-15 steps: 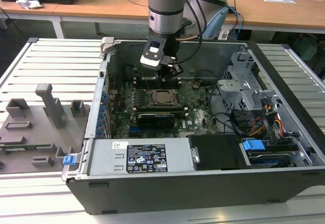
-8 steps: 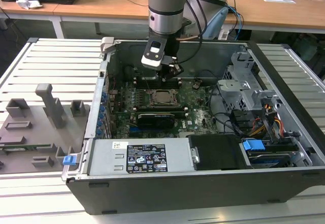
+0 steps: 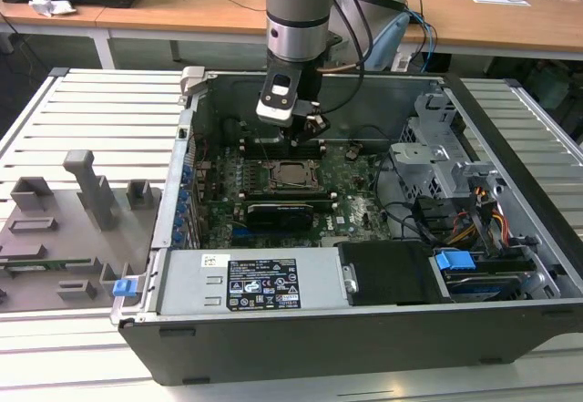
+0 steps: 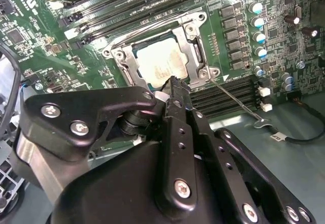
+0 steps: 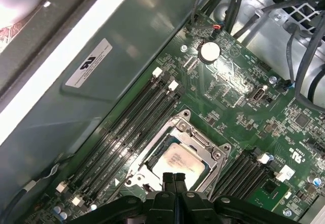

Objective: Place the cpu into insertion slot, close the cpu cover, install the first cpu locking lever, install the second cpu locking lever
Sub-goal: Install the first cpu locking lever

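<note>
You see your arm as a grey cylinder, with a dark ring and a shiny metal band near the wrist. A small white-and-black box sits under it, and black cables hang beside it. The gripper is matte black, with angular links and silver screws.

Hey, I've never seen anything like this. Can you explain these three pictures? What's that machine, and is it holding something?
The grey column is a robot arm reaching into an open computer case. The exterior view comes from a camera standing off the arm; both wrist views come from cameras riding on it, looking past its black claw. Under the claw, on the green board, a silvery chip lies inside a square metal cover. The claw's tips are pressed together and seem to hold nothing.
</note>
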Robot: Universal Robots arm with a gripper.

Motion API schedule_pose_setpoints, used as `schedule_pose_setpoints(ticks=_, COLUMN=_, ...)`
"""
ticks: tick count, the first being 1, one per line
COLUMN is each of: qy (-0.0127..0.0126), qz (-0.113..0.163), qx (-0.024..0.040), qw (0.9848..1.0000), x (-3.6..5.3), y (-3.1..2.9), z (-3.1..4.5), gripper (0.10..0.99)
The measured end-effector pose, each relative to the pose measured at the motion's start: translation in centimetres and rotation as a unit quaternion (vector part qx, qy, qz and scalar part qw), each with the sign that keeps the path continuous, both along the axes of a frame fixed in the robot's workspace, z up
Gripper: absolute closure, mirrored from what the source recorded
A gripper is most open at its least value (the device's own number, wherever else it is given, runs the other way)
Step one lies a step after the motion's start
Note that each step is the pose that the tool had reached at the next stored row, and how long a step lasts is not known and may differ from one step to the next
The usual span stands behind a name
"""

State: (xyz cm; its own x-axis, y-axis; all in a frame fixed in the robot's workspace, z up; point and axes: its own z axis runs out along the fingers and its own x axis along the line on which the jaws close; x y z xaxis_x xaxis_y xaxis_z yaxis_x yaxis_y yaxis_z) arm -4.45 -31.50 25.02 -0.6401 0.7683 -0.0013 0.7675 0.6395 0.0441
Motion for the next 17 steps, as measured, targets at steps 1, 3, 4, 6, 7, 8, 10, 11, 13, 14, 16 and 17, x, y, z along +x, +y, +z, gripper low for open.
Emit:
schedule_pose_setpoints(ticks=1, qy=0.0000, qz=0.001, qx=0.0000, qw=1.0000, x=0.00, y=0.00, z=0.00, gripper=0.980)
schedule_pose_setpoints(ticks=3, qy=0.0000, qz=0.004, qx=0.0000, qw=1.0000, x=0.00, y=0.00, z=0.00, gripper=0.980)
schedule_pose_setpoints(ticks=4, qy=0.0000, qz=0.005, qx=0.0000, qw=1.0000, x=0.00, y=0.00, z=0.00, gripper=0.980)
schedule_pose_setpoints(ticks=6, qy=0.0000, qz=0.008, qx=0.0000, qw=1.0000, x=0.00, y=0.00, z=0.00, gripper=0.980)
schedule_pose_setpoints(ticks=7, qy=0.0000, qz=0.010, qx=0.0000, qw=1.0000, x=0.00, y=0.00, z=0.00, gripper=0.980)
schedule_pose_setpoints(ticks=8, qy=0.0000, qz=0.011, qx=0.0000, qw=0.9999, x=0.00, y=0.00, z=0.00, gripper=0.980)
schedule_pose_setpoints(ticks=10, qy=0.0000, qz=0.015, qx=0.0000, qw=0.9999, x=0.00, y=0.00, z=0.00, gripper=0.980)
schedule_pose_setpoints(ticks=11, qy=0.0000, qz=0.017, qx=0.0000, qw=0.9999, x=0.00, y=0.00, z=0.00, gripper=0.980)
schedule_pose_setpoints(ticks=13, qy=0.0000, qz=0.022, qx=0.0000, qw=0.9998, x=0.00, y=0.00, z=0.00, gripper=0.980)
schedule_pose_setpoints(ticks=14, qy=0.0000, qz=0.025, qx=0.0000, qw=0.9997, x=0.00, y=0.00, z=0.00, gripper=0.980)
schedule_pose_setpoints(ticks=16, qy=0.0000, qz=0.030, qx=0.0000, qw=0.9995, x=0.00, y=0.00, z=0.00, gripper=0.980)
schedule_pose_setpoints(ticks=17, qy=0.0000, qz=0.033, qx=0.0000, qw=0.9994, x=0.00, y=0.00, z=0.00, gripper=0.980)
